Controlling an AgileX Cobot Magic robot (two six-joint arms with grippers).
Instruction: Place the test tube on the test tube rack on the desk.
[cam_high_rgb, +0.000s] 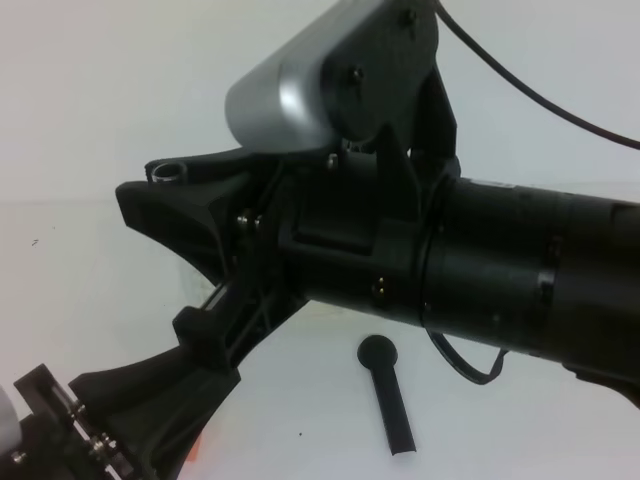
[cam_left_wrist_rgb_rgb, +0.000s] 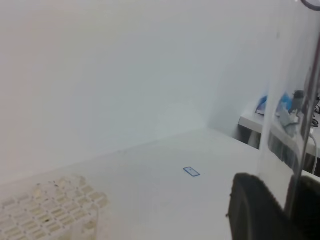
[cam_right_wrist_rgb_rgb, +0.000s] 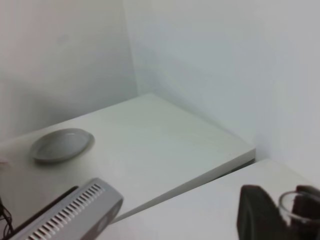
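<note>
Placement is not yet achieved: the test tube (cam_left_wrist_rgb_rgb: 282, 150) is flanked by left end effector (cam_left_wrist_rgb_rgb: 275, 210) and right end effector (cam_right_wrist_rgb_rgb: 282, 212), with neither grip discernible; the test tube rack (cam_left_wrist_rgb_rgb: 50, 210) is seen apart, lower-left of the left one.

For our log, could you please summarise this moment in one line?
tube: in left gripper; right gripper: around tube rim; rack: on desk

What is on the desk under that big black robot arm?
A black round-headed stick lies on the white desk below the arm. The arm covers much of the desk, so anything else beneath it stays hidden.
</note>
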